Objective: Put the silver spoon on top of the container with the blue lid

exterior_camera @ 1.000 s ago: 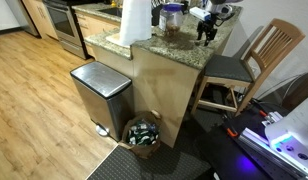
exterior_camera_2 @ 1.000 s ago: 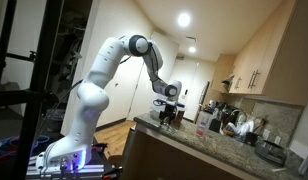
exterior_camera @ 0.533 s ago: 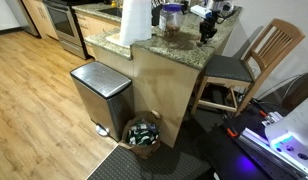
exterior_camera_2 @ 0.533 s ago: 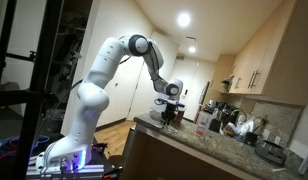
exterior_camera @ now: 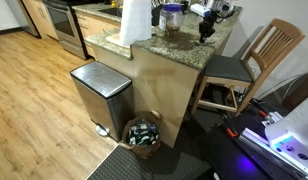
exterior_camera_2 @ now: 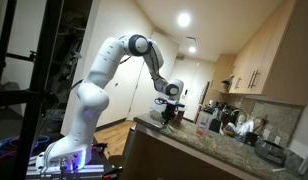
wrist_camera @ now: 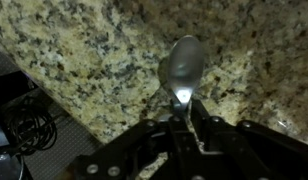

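Observation:
The silver spoon [wrist_camera: 182,66] lies on the speckled granite counter [wrist_camera: 84,50], bowl pointing away from me in the wrist view. My gripper [wrist_camera: 182,112] is down on the counter, its two dark fingers drawn in against the spoon's neck just below the bowl. In an exterior view the gripper [exterior_camera: 205,31] stands at the counter's far corner. The container with the blue lid [exterior_camera: 172,19] stands a little to one side of it, near the white paper towel roll [exterior_camera: 136,20]. The spoon's handle is hidden between the fingers.
A steel trash can [exterior_camera: 100,94] and a small paper bag [exterior_camera: 144,133] stand on the floor in front of the counter. A wooden chair [exterior_camera: 252,58] is beside the counter's end. Appliances and a cup with red [exterior_camera_2: 215,123] crowd the counter's far part.
The fingers have drawn together onto the spoon's neck. The arm has barely moved.

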Controlling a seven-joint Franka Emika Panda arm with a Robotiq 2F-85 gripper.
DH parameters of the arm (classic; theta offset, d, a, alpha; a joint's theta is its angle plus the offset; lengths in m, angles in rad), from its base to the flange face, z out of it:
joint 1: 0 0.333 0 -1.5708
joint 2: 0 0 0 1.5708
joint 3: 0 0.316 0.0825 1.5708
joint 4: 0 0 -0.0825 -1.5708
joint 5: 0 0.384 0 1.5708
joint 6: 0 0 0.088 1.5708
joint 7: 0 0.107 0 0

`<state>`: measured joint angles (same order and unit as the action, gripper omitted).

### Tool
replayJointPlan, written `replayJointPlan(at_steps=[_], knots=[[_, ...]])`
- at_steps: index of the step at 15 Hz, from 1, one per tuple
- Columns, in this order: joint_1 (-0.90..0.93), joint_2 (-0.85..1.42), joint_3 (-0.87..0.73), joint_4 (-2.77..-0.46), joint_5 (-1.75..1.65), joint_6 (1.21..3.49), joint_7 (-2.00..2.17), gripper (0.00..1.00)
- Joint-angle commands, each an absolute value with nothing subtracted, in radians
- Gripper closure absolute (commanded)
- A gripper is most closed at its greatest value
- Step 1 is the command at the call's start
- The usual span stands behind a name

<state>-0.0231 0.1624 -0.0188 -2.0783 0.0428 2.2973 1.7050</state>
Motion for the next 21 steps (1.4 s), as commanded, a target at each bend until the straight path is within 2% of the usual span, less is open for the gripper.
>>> replayJointPlan(at_steps=[1, 8, 9, 21], knots=[[-0.013, 0.152, -0.029, -2.096, 0.100, 2.334, 1.703, 0.58], [-0.004, 0.149, -0.041, -2.087, 0.045, 2.287, 1.740, 0.05], [-0.003, 0.149, -0.043, -2.085, 0.028, 2.269, 1.745, 0.01], [-0.006, 0.162, -0.041, -2.074, 0.022, 2.233, 1.754, 0.00]])
